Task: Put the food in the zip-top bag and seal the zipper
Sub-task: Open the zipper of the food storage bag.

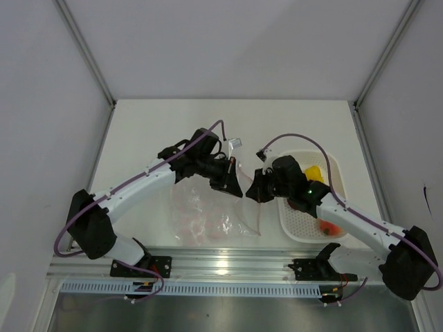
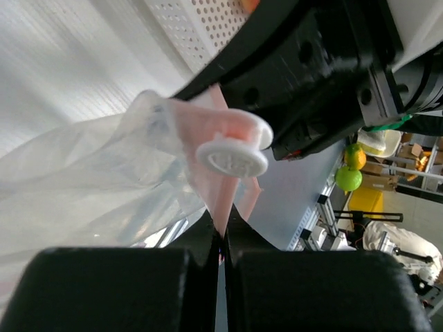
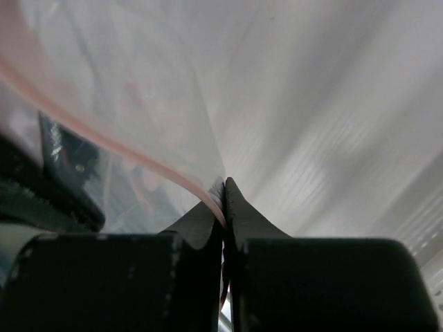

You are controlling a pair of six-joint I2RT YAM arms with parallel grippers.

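The clear zip-top bag (image 1: 208, 214) with faint pink dots lies between the two arms, its mouth edge lifted. My left gripper (image 1: 226, 177) is shut on the pink zipper (image 2: 225, 187) strip, which is pinched between the closed jaws of that gripper (image 2: 223, 216). A white round slider piece (image 2: 234, 153) sits on the strip just above them. My right gripper (image 1: 256, 189) is shut on the same pink zipper (image 3: 138, 158) at another spot, where the strip runs into this gripper's (image 3: 223, 188) closed jaws. Food sits in the basket: a yellow piece (image 1: 315, 173) and an orange-red piece (image 1: 329, 227).
The white perforated basket (image 1: 297, 221) stands at the right, under the right arm. Its holed wall (image 2: 187, 28) shows close behind the bag in the left wrist view. An aluminium rail (image 1: 228, 266) runs along the near table edge. White walls enclose the table.
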